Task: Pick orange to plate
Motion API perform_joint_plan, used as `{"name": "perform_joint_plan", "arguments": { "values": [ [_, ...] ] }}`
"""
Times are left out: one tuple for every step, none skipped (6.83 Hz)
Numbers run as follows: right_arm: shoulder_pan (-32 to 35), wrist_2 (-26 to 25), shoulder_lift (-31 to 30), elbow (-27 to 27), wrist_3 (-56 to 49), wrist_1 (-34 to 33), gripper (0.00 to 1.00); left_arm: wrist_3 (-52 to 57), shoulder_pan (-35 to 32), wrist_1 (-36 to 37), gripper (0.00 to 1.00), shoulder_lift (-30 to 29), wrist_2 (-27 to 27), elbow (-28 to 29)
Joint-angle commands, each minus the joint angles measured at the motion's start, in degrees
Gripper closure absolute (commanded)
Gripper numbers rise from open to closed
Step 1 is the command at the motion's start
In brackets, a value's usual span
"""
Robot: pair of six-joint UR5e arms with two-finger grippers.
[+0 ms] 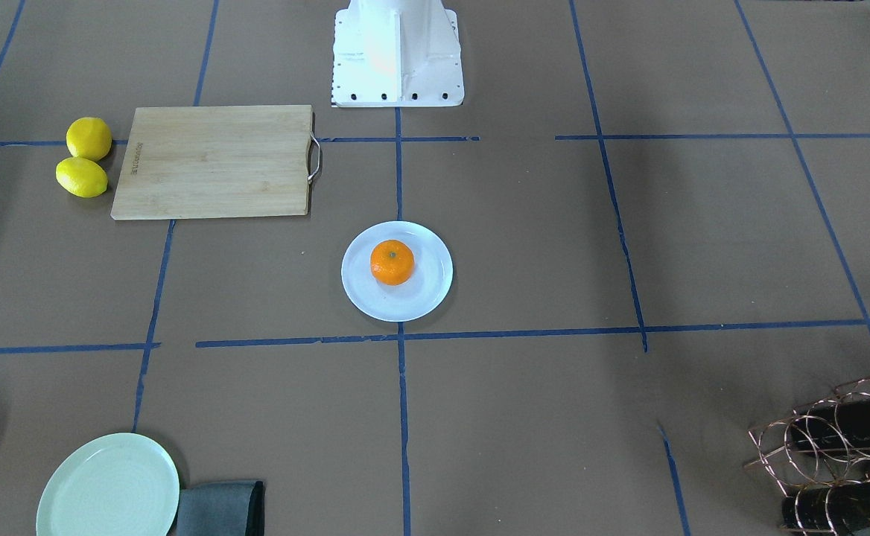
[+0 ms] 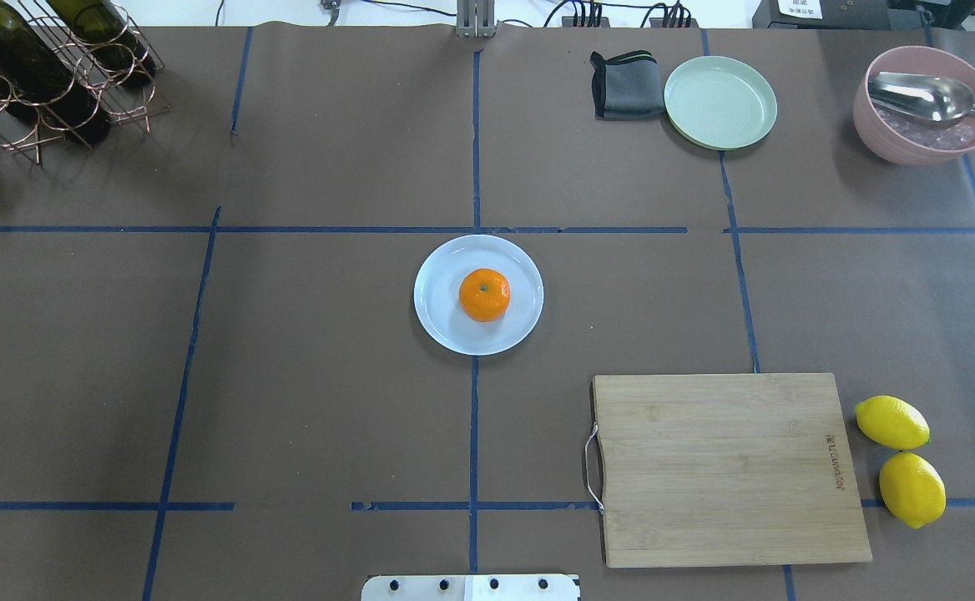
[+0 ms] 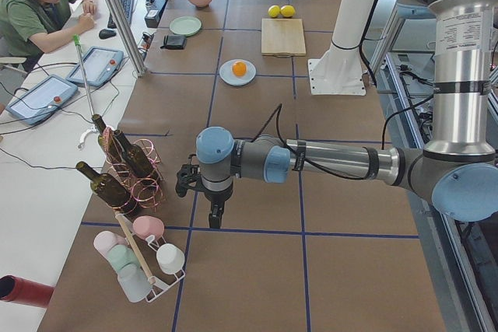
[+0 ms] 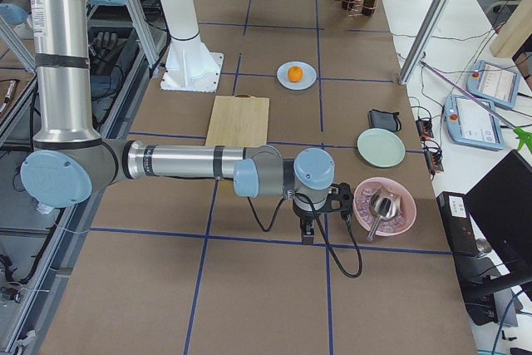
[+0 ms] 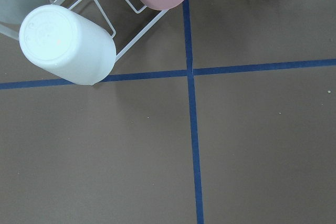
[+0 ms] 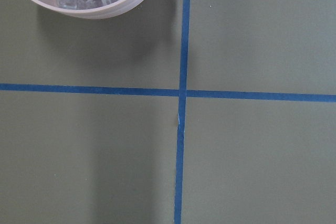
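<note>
The orange (image 1: 392,262) (image 2: 484,295) rests in the middle of the pale bluish-white plate (image 1: 405,307) (image 2: 440,319) at the table's centre, stem dimple up. Nothing touches it. Both arms are far from it and outside the overhead and front-facing views. My left gripper (image 3: 215,219) points down over the table end by the wine rack, seen only in the exterior left view. My right gripper (image 4: 307,235) points down beside the pink bowl, seen only in the exterior right view. I cannot tell whether either is open or shut. The wrist views show bare paper and blue tape, with the cup rack at the edge of the left one and the pink bowl at the edge of the right.
A wooden cutting board (image 2: 725,467) lies near two lemons (image 2: 901,459). A pale green plate (image 2: 719,102), grey cloth (image 2: 625,86) and pink bowl of ice with a spoon (image 2: 921,104) stand at the far side. A wine rack (image 2: 45,67) and a cup rack (image 5: 68,43) occupy the left end.
</note>
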Motion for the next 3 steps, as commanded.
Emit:
{"name": "perform_joint_plan", "arguments": {
  "values": [
    [0.00, 0.00, 0.03, 0.16, 0.00, 0.01, 0.00, 0.00, 0.09, -0.08, 0.00, 0.00, 0.00, 0.03],
    [0.00, 0.09, 0.03, 0.34, 0.09, 0.01, 0.00, 0.17, 0.09, -0.08, 0.00, -0.09, 0.00, 0.03],
    [0.00, 0.09, 0.12, 0.34, 0.09, 0.01, 0.00, 0.09, 0.00, -0.08, 0.00, -0.09, 0.00, -0.06]
  ]
}}
